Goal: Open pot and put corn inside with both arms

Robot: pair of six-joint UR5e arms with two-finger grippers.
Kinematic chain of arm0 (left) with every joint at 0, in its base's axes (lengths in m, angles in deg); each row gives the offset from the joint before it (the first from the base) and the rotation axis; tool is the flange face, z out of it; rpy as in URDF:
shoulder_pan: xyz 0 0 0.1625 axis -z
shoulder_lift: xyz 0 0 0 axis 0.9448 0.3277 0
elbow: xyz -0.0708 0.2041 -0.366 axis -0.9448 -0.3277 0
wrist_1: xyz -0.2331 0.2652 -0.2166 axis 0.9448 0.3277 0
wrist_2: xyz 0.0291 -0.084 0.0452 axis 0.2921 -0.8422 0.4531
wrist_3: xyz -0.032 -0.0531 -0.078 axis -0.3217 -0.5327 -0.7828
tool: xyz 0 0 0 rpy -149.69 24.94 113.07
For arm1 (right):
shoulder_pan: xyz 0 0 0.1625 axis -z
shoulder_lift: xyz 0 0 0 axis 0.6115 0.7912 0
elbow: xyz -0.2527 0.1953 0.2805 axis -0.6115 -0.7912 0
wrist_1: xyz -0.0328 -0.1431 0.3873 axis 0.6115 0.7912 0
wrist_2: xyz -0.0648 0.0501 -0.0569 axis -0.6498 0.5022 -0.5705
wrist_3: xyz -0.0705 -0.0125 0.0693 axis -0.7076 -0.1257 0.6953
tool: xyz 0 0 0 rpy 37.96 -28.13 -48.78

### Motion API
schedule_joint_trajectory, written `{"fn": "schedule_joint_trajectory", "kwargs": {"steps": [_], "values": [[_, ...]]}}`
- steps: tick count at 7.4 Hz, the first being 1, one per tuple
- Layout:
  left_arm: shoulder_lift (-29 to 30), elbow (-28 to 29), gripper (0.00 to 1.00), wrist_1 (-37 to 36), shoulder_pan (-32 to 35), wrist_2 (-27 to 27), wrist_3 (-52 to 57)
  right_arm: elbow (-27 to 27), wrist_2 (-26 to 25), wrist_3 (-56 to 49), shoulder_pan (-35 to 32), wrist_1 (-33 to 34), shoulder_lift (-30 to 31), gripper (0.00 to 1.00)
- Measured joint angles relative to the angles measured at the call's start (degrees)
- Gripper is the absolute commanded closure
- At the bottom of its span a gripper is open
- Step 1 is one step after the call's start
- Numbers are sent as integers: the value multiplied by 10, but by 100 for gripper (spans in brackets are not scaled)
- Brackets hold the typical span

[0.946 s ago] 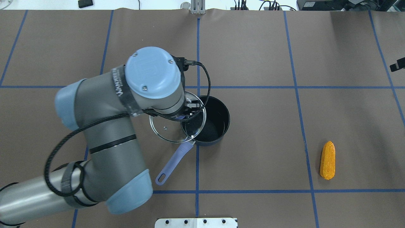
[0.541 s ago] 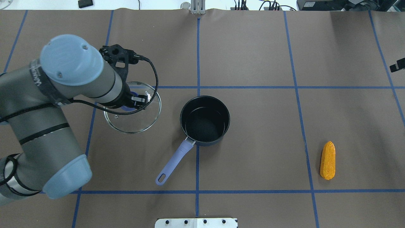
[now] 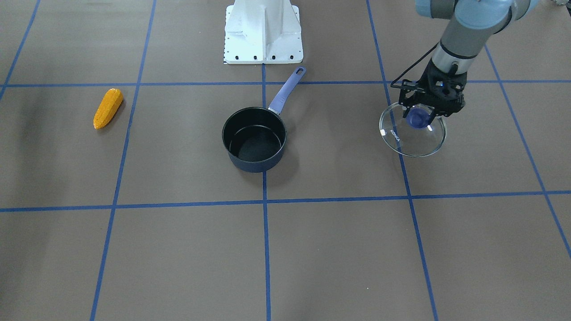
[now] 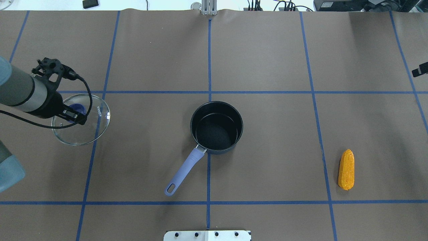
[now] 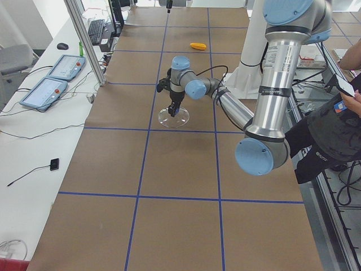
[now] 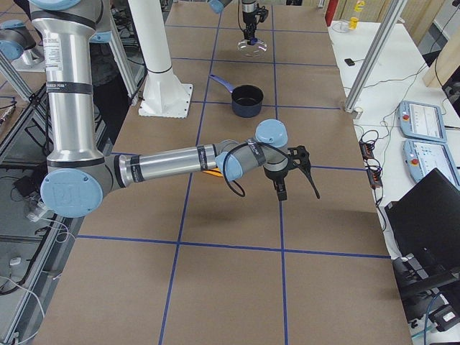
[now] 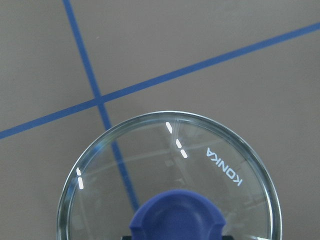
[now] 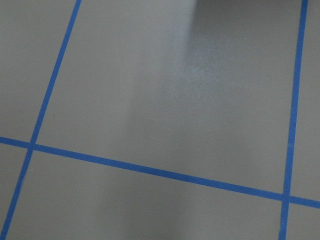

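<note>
The dark pot (image 4: 241, 127) with a lilac handle (image 4: 184, 170) stands open and empty mid-table; it also shows in the front view (image 3: 254, 165). My left gripper (image 4: 72, 113) is shut on the blue knob (image 7: 175, 217) of the glass lid (image 4: 87, 130) and holds it low at the table's far left, well clear of the pot. It also shows in the front view (image 3: 419, 117). The orange-yellow corn (image 4: 346, 169) lies on the right side, also seen in the front view (image 3: 108, 108). My right gripper (image 6: 300, 195) hovers beyond the corn; I cannot tell whether it is open.
The table is brown paper with blue tape lines (image 4: 209, 67). The white base pedestal (image 3: 263, 31) stands behind the pot handle. A person (image 5: 338, 124) sits beside the table's edge near the left arm's base.
My left arm has swung left with the glass lid, from partly over the pot to the table's far left. The pot and corn have not moved.
</note>
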Motion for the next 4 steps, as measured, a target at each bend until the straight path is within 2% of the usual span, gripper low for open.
{"fn": "schedule_joint_trajectory", "kwargs": {"steps": [2,4], "values": [[-90,15,78,98,10,-21,57,0,-5,0,1,0,1,0],[-150,64,78,227,11,-43,74,0,-8,0,3,0,2,0]]}}
